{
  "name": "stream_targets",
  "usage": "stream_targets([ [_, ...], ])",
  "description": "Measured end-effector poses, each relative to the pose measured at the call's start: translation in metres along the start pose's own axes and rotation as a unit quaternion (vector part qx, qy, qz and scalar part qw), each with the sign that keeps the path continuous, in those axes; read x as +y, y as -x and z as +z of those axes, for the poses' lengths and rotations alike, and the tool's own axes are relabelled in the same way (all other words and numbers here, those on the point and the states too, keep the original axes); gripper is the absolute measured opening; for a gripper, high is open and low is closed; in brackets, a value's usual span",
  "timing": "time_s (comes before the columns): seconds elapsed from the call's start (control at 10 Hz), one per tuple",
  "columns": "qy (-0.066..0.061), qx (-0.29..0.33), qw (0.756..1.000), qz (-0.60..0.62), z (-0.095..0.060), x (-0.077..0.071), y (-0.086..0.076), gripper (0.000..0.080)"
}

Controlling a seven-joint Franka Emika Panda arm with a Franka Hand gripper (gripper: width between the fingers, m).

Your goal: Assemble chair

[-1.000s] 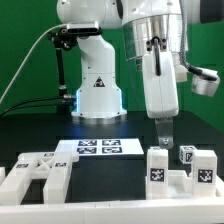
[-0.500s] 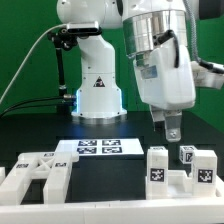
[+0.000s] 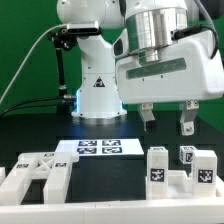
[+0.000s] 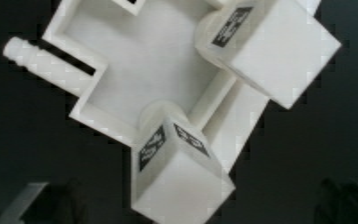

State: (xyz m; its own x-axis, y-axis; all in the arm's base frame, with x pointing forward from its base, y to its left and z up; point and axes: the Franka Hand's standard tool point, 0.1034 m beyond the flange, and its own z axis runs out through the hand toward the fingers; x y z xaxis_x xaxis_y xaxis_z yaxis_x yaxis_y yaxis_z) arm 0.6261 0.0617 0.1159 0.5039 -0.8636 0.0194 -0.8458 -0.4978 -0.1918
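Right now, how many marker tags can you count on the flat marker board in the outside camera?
4, in two rows of two along the marker board in front of the robot base: the first from the exterior view's left, then and. None looks hidden.

The black bench [image 3: 30, 130] carries the marker board [image 3: 98, 148] at lower centre, a cluster of white chair parts [image 3: 35, 175] at lower left, and a notched, tagged chair block [image 3: 180, 170] at lower right.
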Motion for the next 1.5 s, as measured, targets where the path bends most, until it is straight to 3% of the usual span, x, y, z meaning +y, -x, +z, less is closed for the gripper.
stream_targets([
  [0.2, 0.009, 0.03, 0.991, -0.13, 0.007, 0.005, 0.007, 0.0649],
  [0.3, 0.017, 0.036, 0.976, -0.215, 0.012, 0.015, 0.01, 0.0649],
  [0.4, 0.017, 0.042, 0.963, -0.266, 0.011, 0.02, 0.009, 0.0649],
  [0.6, 0.006, 0.075, 0.939, -0.335, 0.01, 0.032, 0.004, 0.0649],
  [0.8, 0.013, 0.071, 0.918, -0.389, 0.011, 0.032, 0.004, 0.0649],
  [1.0, 0.01, 0.079, 0.917, -0.392, 0.013, 0.033, 0.003, 0.0649],
  [1.2, 0.009, 0.105, 0.911, -0.399, 0.028, 0.043, 0.002, 0.0649],
  [1.3, 0.004, 0.13, 0.905, -0.405, 0.031, 0.043, -0.009, 0.0649],
  [1.5, 0.001, 0.148, 0.9, -0.411, 0.044, 0.043, -0.01, 0.0649],
])
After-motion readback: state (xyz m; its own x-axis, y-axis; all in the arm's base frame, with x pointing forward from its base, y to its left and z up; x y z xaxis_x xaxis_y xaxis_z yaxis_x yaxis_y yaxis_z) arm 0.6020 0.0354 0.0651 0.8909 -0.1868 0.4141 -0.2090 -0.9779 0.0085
